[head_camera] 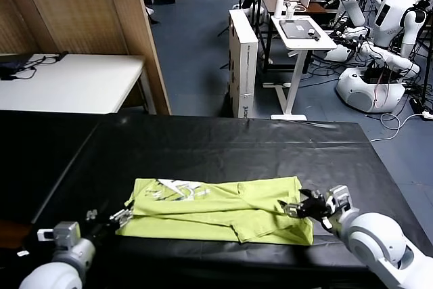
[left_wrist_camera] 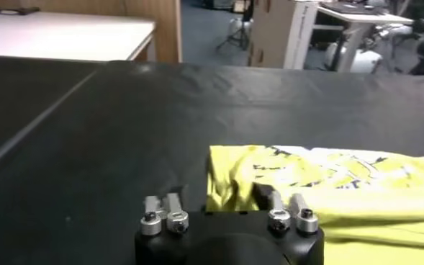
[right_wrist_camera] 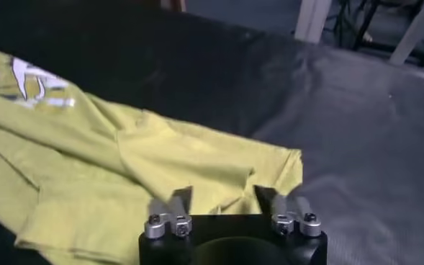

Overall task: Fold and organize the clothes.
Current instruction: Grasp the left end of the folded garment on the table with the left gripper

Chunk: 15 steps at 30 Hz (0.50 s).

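T-shirt (head_camera: 216, 211), lime yellow-green and folded lengthwise into a long band, lies flat on the black desk (head_camera: 223, 147) near its front edge, flanked by both arms; the left end effector (head_camera: 120, 219) sits at the band's left end and the right end effector (head_camera: 306, 206) at its right end, each with jaws spread wide and holding nothing, fingertips at or just over the cloth; the cotton looks light, limp and prone to creasing, so it should sag and slide on the slick cover unless lifted by two points, best pinched at the end corners through all layers; the head view alone shows the whole band and both arms; the left wrist view shows the white print (left_wrist_camera: 319, 167) up close beyond that end effector's fingers; the right wrist view reveals rumpled layers and a puckered corner (right_wrist_camera: 287, 164); farther off stand a white table (head_camera: 67, 82) and other robots (head_camera: 379, 38)
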{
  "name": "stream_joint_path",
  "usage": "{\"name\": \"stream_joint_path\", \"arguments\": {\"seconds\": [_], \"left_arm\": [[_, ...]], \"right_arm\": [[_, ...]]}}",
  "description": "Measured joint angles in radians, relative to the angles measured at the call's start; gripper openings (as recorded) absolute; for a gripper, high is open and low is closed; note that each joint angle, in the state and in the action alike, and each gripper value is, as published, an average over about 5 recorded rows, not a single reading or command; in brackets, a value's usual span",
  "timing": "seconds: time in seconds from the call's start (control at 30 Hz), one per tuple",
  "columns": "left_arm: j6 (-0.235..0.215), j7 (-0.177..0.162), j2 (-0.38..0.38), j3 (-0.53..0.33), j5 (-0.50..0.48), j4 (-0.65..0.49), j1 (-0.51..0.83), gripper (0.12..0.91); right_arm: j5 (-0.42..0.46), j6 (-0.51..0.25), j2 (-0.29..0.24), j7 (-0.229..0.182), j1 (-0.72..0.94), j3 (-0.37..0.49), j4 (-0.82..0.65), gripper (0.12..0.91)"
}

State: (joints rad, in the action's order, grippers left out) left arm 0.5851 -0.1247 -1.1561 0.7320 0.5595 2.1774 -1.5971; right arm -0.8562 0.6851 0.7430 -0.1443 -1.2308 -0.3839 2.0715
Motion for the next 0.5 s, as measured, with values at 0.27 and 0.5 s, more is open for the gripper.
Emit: {"name": "stream_joint_path", "arguments": {"seconds": [0.27,0.5], "left_arm": [[-0.022,-0.009,0.007,-0.043,0.0,-0.075,0.109,0.907],[-0.028,-0.004,0.004,-0.076,0.005,-0.111,0.161,0.907]], "right_arm": [[0.023,-0.041,0.089,0.002,0.054,0.005,-0.081,0.907],[0.049,-0.074,0.127,0.002,0.074,0.007,-0.139,0.907]]}}
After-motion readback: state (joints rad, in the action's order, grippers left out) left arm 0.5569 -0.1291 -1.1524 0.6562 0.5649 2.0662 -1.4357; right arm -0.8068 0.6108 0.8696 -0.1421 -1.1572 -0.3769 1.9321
